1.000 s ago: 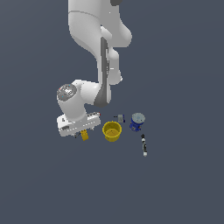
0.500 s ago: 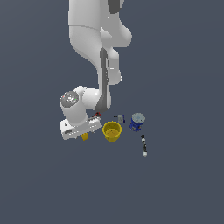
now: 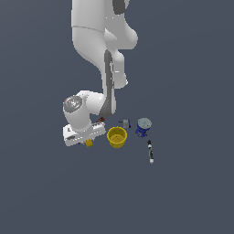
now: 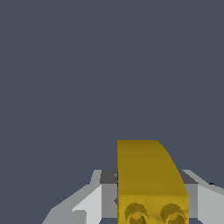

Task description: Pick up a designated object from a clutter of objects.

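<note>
The designated object (image 4: 146, 175) is a small orange-yellow block with two round studs, seen close up in the wrist view. It sits between my gripper's (image 4: 148, 197) grey pads (image 4: 109, 192), which touch both of its sides. In the exterior view my gripper (image 3: 87, 139) is low over the floor at that view's left end of the clutter. Only a corner of the designated object (image 3: 88, 143) shows under the white hand. My gripper is shut on it.
To the exterior view's right of my hand stand a round yellow cup (image 3: 117, 137), a tiny grey piece (image 3: 125, 123), a blue can with a pale lid (image 3: 143, 127) and a black-white marker (image 3: 150, 151). A bit of the red screwdriver (image 3: 99, 120) shows behind the hand.
My hand has come down a little over the yellow block, which has stayed in place. Less of the block shows under the hand now.
</note>
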